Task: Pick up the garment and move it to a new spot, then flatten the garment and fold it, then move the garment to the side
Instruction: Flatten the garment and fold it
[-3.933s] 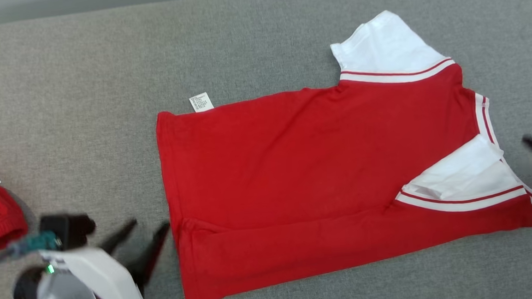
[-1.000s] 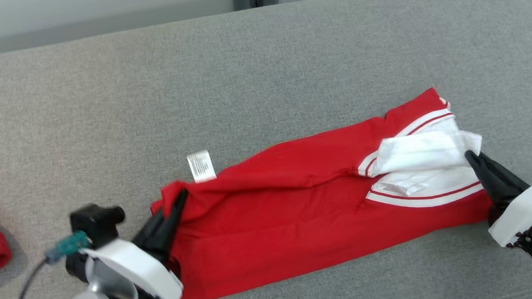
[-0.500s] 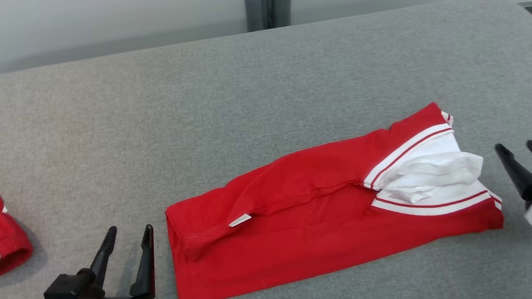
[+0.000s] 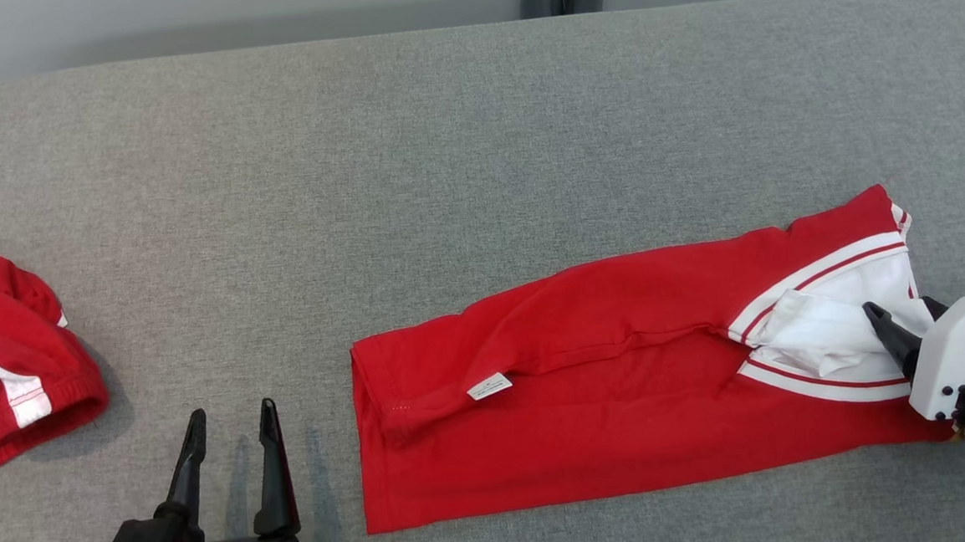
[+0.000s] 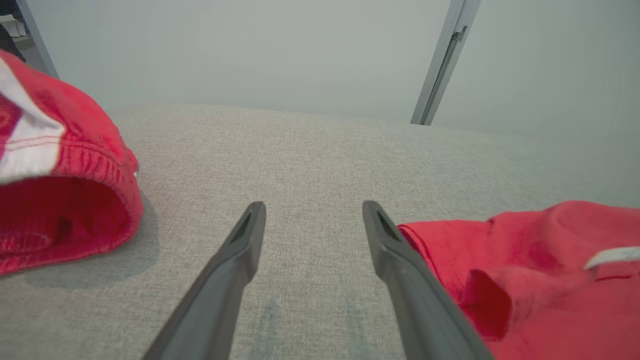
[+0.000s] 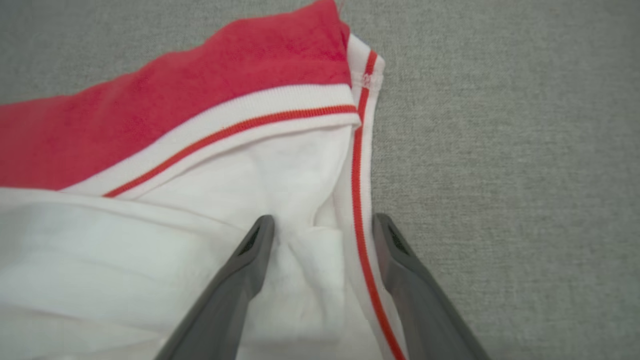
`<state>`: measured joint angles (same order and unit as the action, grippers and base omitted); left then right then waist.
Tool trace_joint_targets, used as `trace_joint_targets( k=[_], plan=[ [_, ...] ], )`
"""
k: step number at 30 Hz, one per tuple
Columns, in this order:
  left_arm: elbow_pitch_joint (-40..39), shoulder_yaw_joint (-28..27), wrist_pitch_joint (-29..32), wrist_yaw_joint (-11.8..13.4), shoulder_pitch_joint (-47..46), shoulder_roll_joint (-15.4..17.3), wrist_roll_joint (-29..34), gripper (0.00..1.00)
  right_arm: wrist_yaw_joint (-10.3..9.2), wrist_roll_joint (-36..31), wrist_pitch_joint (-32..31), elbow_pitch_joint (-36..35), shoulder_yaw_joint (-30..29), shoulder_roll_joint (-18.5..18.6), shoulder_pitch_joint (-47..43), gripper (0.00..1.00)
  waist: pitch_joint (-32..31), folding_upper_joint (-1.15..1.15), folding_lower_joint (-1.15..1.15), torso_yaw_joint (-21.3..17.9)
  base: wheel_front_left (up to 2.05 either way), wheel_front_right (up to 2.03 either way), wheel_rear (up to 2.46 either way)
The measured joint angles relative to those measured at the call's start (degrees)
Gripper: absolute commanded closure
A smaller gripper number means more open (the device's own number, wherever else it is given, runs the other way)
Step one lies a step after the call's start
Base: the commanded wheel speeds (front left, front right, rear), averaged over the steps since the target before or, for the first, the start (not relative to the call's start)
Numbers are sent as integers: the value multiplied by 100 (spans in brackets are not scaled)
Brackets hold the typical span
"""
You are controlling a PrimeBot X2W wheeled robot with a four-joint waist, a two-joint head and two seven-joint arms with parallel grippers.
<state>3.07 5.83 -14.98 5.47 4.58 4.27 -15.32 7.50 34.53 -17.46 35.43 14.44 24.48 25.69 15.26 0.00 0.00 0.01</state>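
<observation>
The garment, a red shirt with white sleeves and red-and-white striped trim, lies folded lengthwise into a long band on the grey table. It slants from its hem end at lower centre up to its sleeve end at the right of the head view. A small white label sits on the upper fold, near the hem end.

The left hand is at the lower left, fingers apart and holding nothing. It hovers over the bare table just beside the garment's hem edge, with a strip of grey cloth between them. In the left wrist view the left hand points across the table, and the garment's red hem corner appears close to the outer side of one finger. They do not touch.

The right hand is at the garment's sleeve end, fingers apart. In the right wrist view the right hand straddles the end of the garment: one finger lies over the crumpled white sleeve, the other over the grey table just past the striped trim. The cloth between the fingers is not pinched.

A second red garment with a white stripe lies bunched at the far left, well apart from the first.
</observation>
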Motion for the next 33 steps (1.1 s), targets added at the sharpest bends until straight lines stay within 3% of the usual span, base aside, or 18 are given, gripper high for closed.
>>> trace_joint_targets(
  k=[7, 8, 9, 16, 25, 28, 33],
  plan=[
    [73, -223, 0, -240, 30, -125, 177, 0, 0, 4, -147, 215, -4, -40, 52, 0, -9, 0, 0, 34, 0, 0, 0],
    [82, -252, 0, -258, 35, -133, 181, 0, -1, 85, -197, 204, 11, -45, 55, 12, -9, 0, 0, 32, 0, 0, 0],
    [87, -274, 0, -281, 38, -134, 187, 0, -3, 199, -254, 153, 56, -59, 53, 100, -8, 0, 0, 27, 0, 0, 0],
    [155, -310, 0, -291, 83, -142, 111, 0, 1, 912, -190, -110, 88, 176, -41, 100, -73, 0, 0, -35, 0, 0, 0],
    [290, -268, 0, -327, 221, -145, -22, 0, -1, 1136, -165, 297, -716, 1457, -115, 100, -390, 0, 0, 75, 0, 0, 0],
    [277, -256, 0, -287, 307, -146, -94, 0, -1, 1379, -253, -240, -764, 1608, -250, 100, -525, 0, 0, 122, 0, 0, 0],
    [259, -221, -1, -232, 432, -149, -179, 0, -1, 2013, -633, -2071, -376, 1533, -722, 100, -661, 0, 0, 107, 0, 0, 0]
  ],
)
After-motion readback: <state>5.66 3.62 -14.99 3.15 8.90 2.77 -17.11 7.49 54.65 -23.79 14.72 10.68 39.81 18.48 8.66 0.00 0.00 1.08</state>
